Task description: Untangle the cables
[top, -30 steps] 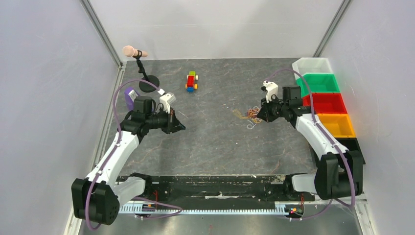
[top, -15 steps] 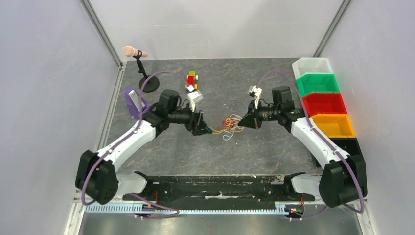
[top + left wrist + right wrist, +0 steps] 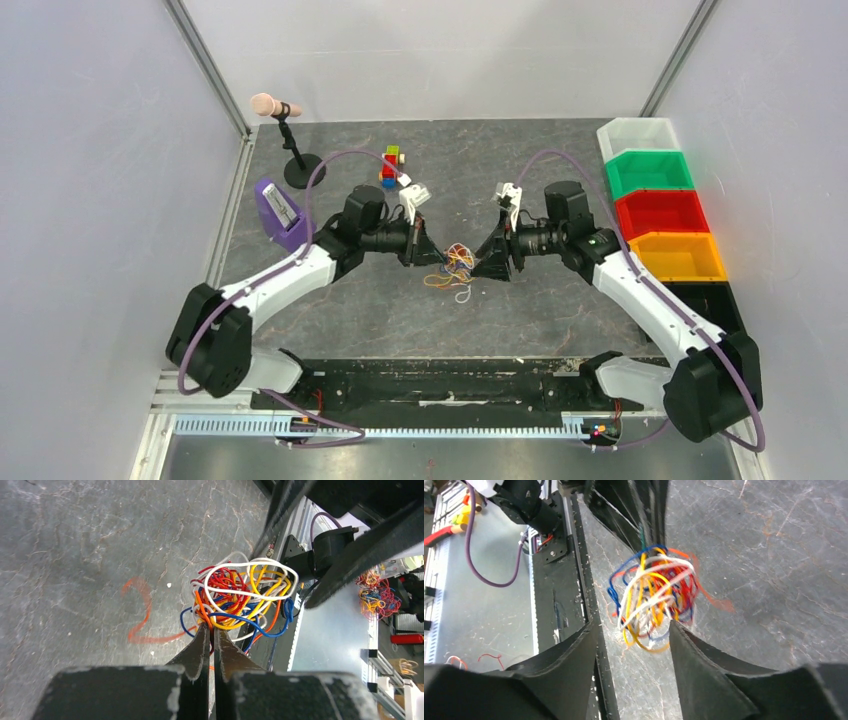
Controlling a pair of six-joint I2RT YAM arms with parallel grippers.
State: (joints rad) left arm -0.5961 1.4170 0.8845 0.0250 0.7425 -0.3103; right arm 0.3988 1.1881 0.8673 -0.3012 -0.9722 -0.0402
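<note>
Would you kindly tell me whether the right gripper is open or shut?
Open. In the right wrist view the right gripper has its fingers wide apart, and the cables sit in the gap by their tips.

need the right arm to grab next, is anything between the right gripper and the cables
Nothing visible does. The cables hang right at the mouth of the open right gripper. The left gripper, shut on the bunch's far side, lies beyond them, not between.
</note>
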